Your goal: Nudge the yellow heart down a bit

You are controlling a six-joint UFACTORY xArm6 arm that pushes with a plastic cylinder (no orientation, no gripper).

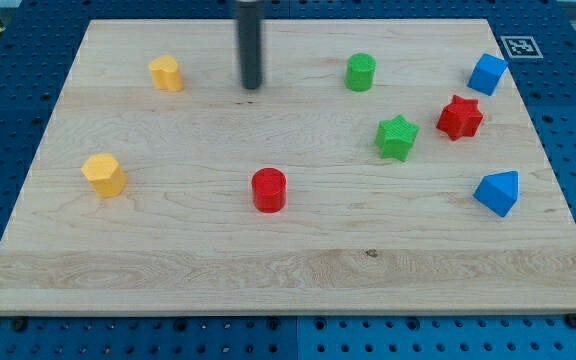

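Observation:
My tip [252,86] rests on the board near the view's top, a little left of centre. A small yellow block [166,73], which looks like the heart, sits to the left of the tip, about a rod's length away and apart from it. A second yellow block [103,174], more like a hexagon, lies lower at the view's left. The tip touches no block.
A green cylinder [360,72] stands right of the tip. A red cylinder [268,189] is below it at centre. A green star [397,137], a red star [459,117], a blue cube [487,74] and a blue triangular block [497,192] sit at the right.

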